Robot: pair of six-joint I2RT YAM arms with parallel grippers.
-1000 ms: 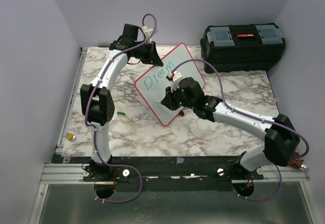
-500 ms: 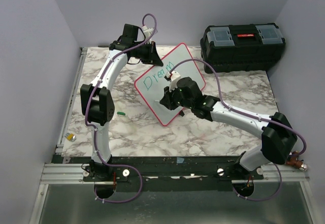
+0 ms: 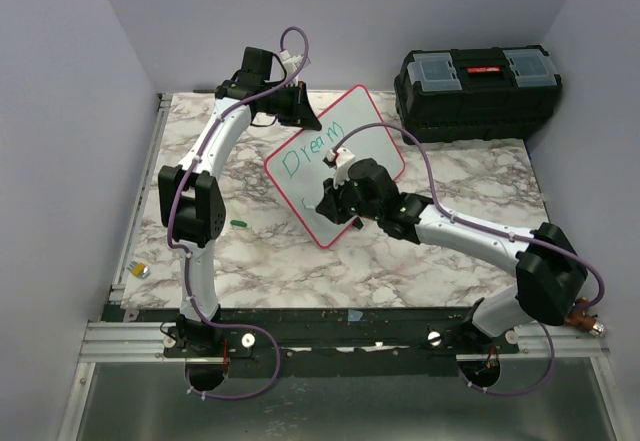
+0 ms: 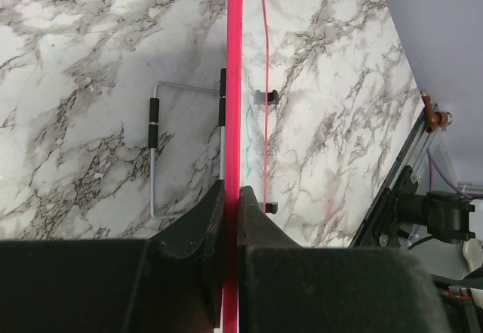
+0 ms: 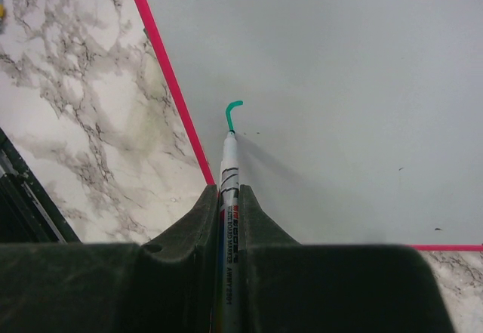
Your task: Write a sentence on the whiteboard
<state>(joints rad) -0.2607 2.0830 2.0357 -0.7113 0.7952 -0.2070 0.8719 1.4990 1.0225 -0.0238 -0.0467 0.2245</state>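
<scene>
Grips a marker in the right claw, fingers closed snug on the barrel, tip touching the whiteboard at the foot of a small green hook, just inside the pink rim and near the board's lower corner. Reads as the opening of the second line of the sentence, with only "Dream" finished above. Starts so close to the left rim as to risk running off the board or onto the frame with any drift. Risks, by pressing hard, sliding the barrel back between the fingers or shoving the board away; by pressing lightly, probably leaving broken strokes. Could also smear the finished word by sweeping the right wrist across it. Leaves a small green piece, perhaps the cap, lying on the desk off to the left, apart from the board. Farther out, pinches the board's far edge in the left claw, jaws closed on the rim, with a wire stand behind. Depends on that single pinch for steadiness; with a sideways push from the tip, could pivot the board on the desk and skew the letters. Has the black toolbox at the far right, well apart from the work.
</scene>
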